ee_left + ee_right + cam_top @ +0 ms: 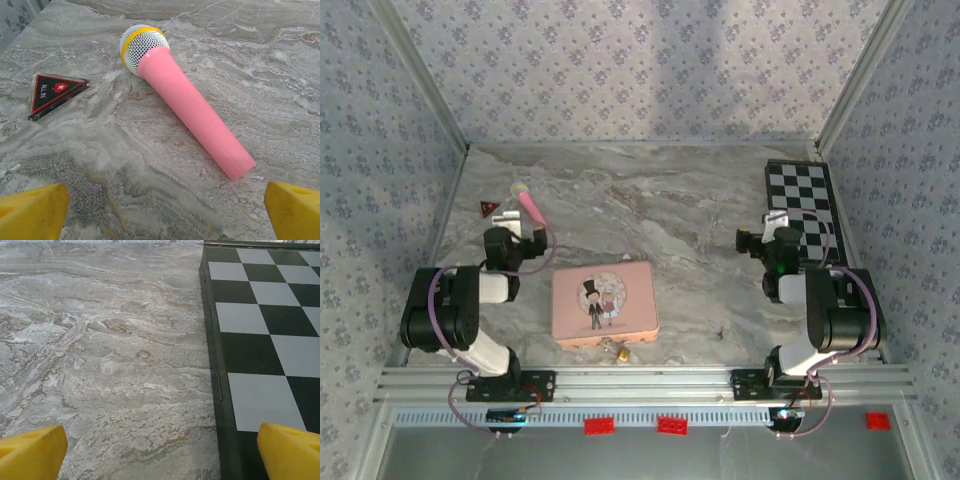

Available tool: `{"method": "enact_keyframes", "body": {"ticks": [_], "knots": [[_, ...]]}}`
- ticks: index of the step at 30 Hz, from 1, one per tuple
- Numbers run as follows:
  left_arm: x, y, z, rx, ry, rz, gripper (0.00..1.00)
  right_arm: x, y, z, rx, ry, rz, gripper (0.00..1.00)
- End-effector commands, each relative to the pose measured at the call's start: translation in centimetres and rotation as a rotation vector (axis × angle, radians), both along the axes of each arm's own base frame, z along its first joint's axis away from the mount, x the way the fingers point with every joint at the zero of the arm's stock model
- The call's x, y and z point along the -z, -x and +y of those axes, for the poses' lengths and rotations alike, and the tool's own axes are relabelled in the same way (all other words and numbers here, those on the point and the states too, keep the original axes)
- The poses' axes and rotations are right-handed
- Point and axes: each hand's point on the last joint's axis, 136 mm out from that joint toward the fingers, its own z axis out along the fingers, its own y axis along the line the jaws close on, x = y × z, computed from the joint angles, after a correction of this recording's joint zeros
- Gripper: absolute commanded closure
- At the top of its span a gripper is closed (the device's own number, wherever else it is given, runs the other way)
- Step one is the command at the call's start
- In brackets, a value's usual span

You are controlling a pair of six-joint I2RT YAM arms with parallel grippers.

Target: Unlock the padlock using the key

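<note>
The tiny brass-gold padlock (620,352) lies on the marble table just in front of the pink tin (604,303). A small dark speck (723,333) lies to the tin's right, too small to identify; I cannot pick out the key for certain. My left gripper (523,243) hovers left of the tin, far from the padlock. In the left wrist view this gripper (165,217) is open, its yellow fingertips (32,210) wide apart over bare marble. My right gripper (752,240) is back right, also open (160,455), with nothing between its fingertips (290,450).
A pink toy microphone (185,97) and a black triangular "ALL IN" card (52,94) lie ahead of the left gripper. A black-and-white chessboard (260,330) sits along the right side (800,205). Patterned walls enclose the table.
</note>
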Motion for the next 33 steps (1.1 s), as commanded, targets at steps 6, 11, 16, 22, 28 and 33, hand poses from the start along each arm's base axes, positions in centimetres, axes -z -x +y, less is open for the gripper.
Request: {"method": "enact_keyframes", "body": {"ticks": [6, 11, 16, 22, 28, 33], "knots": [[-1.4, -0.7, 0.0, 0.006, 0.009, -0.037, 0.0, -0.7, -0.5, -0.2, 0.005, 0.003, -0.014, 0.01], [-1.4, -0.7, 0.0, 0.007, 0.009, -0.037, 0.0, -0.7, -0.5, -0.2, 0.005, 0.002, -0.015, 0.01], [-1.4, -0.7, 0.0, 0.008, 0.008, -0.038, 0.0, -0.7, -0.5, -0.2, 0.003, -0.001, -0.015, 0.01], [-1.5, -0.7, 0.0, 0.008, 0.009, -0.041, 0.0, -0.7, -0.6, -0.2, 0.003, -0.004, -0.016, 0.01], [-3.9, -0.1, 0.1, -0.02, 0.0, -0.006, 0.0, -2.1, -0.5, 1.2, -0.069, 0.024, -0.008, 0.01], [-7.8, 1.4, -0.7, -0.022, -0.008, -0.018, 0.0, -5.6, 0.0, 2.8, -0.114, 0.074, -0.023, 0.01]]}}
